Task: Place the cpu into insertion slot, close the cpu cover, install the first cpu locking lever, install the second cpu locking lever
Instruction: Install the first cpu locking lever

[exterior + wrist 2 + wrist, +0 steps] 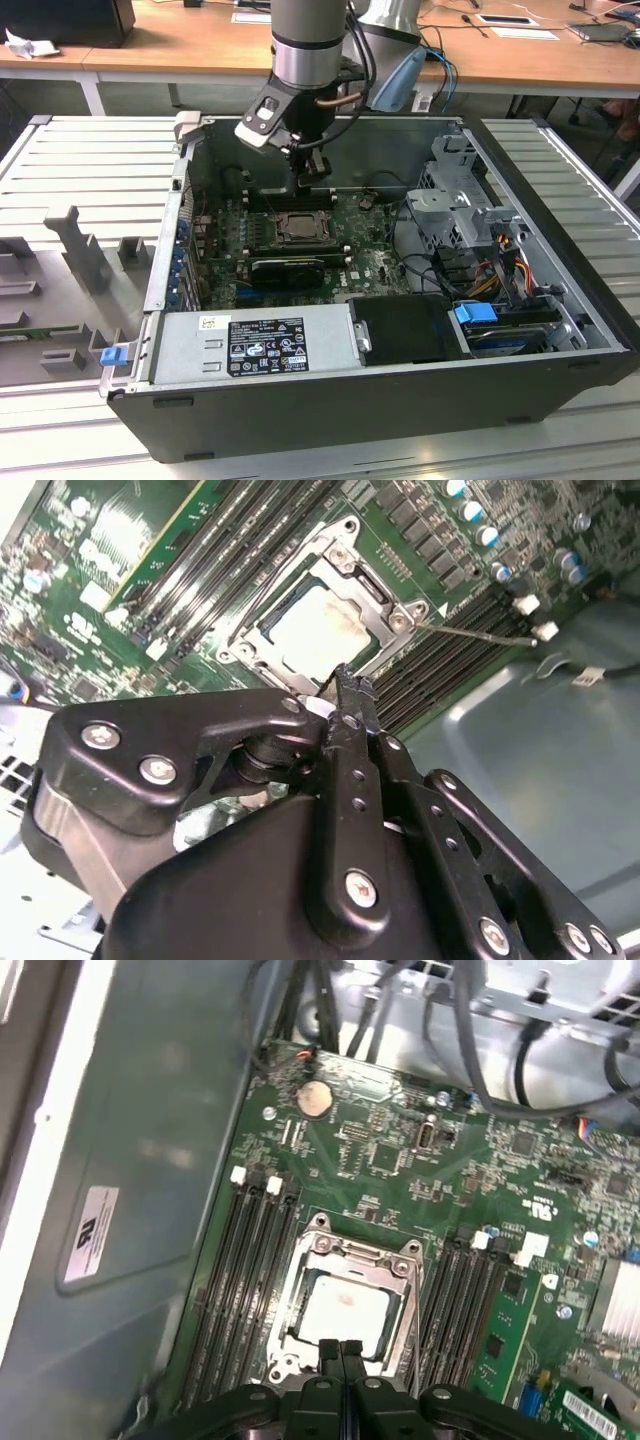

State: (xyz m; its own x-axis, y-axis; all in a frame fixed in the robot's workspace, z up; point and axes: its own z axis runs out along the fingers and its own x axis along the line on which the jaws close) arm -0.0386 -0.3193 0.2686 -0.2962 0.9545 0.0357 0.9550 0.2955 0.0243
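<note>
The pale square cpu (345, 1312) lies flat in the insertion slot (290, 1345) on the green motherboard. The silver cpu cover (360, 1253) lies down around it as a frame, with the chip showing through its cut-out. In the second wrist view the cpu (310, 630) sits inside the cover (345, 552), and a thin metal lever (475, 633) sticks out sideways from one socket corner over the memory slots. My gripper (341, 1346) hangs just above the socket's edge, fingers shut together with nothing between them. The exterior view has the gripper (312, 182) above the cpu (297, 227).
The open computer case (330, 395) lies on a slatted table. Memory slots (235, 1280) flank the socket on both sides. A drive cage with cables (465, 215) fills the exterior view's right, and a power supply (255, 345) runs along the front. A black card (290, 268) lies near the socket.
</note>
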